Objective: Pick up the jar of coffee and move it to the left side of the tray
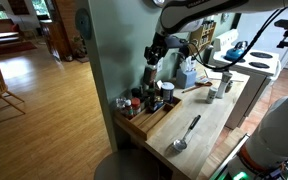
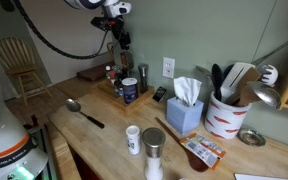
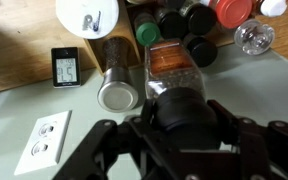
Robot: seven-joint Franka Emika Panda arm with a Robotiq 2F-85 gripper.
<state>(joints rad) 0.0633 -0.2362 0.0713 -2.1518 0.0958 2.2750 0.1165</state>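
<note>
**Desk:** What do you get in an exterior view?

**Me:** My gripper [image 1: 153, 60] hangs over the cluster of small containers on the tray [image 1: 156, 118]. A large spoon [image 1: 187, 133] lies on the counter, right of the tray. I can pick out the jar at the gripper.

**Desk:** And along the counter, in an exterior view?

**Me:** The gripper [image 2: 120, 45] is above the tray [image 2: 112, 97] at the far left. The tissue box [image 2: 187, 105] stands well apart to the right.

**Desk:** Wrist view?

**Me:** The jar of coffee [image 3: 180, 100] sits dead centre between my fingers [image 3: 99, 145], dark top toward the camera. A metal-topped pepper grinder [image 3: 117, 95] stands just left of it. The fingers clamp the jar.
</note>
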